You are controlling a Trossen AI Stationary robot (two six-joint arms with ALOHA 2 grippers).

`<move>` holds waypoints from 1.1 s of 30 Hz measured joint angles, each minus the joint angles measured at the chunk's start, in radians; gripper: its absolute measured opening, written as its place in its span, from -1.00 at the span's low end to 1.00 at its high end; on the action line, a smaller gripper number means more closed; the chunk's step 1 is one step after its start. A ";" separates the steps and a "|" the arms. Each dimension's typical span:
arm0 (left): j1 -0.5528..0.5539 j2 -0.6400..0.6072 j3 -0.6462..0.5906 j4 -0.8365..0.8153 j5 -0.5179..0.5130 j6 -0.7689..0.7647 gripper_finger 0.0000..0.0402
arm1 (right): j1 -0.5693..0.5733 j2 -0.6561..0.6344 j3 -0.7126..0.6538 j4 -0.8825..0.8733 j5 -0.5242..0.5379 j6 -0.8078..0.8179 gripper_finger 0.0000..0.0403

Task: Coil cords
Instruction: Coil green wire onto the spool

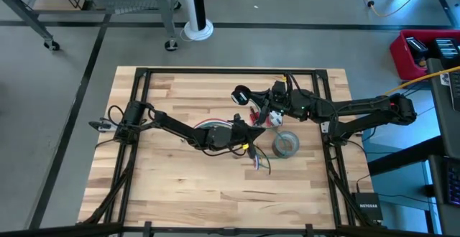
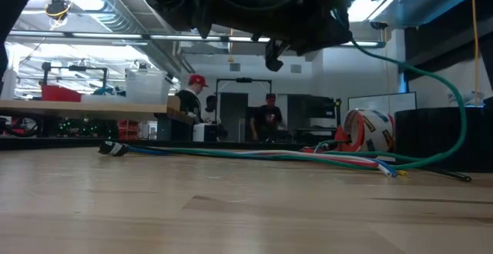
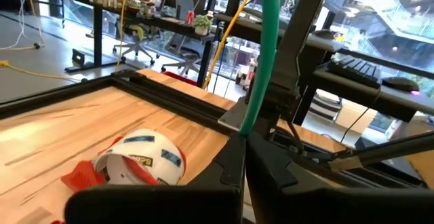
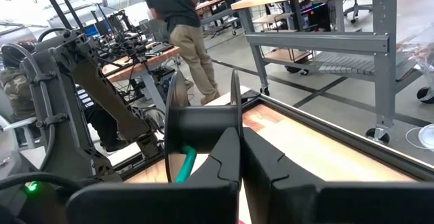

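Green cord (image 3: 266, 54) is rising taut from the closed left tool (image 3: 244, 157), which is pinching it above the table's (image 1: 180, 194) middle, seemingly to feed it toward the black spool (image 4: 201, 125). Coloured cords (image 2: 308, 157) are lying across the table (near the tape roll (image 1: 285, 144)). Toward the far edge, the right tool (image 4: 241, 157) is clamping the spool, presumably steadying it for winding.

Pale butcher-block wood counter (image 1: 180, 179), smooth w/ satin sheen, framed in matt black metal rail (image 1: 230, 70). Smooth green rubbery cord (image 3: 266, 54) pinched in matt black plastic left gripper (image 3: 244, 157); glossy black plastic spool (image 4: 202, 125); shiny grey tape roll (image 1: 285, 144).
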 joint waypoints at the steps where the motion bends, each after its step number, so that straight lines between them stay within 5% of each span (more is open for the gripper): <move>1: 0.000 0.000 0.000 -0.003 0.000 -0.005 -0.99 | 0.000 0.000 0.000 0.000 0.000 0.000 -0.99; 10: 0.006 0.000 0.000 0.005 0.136 -0.032 -0.92 | 0.000 0.000 0.000 0.000 -0.001 0.000 -0.99; 23: 0.037 0.000 0.012 0.028 0.140 -0.134 -0.23 | 0.000 0.000 0.000 0.001 0.000 0.000 -0.98; 33: 0.008 -0.001 0.067 0.024 0.140 -0.028 -0.21 | 0.000 0.000 0.000 0.001 0.000 0.000 -0.98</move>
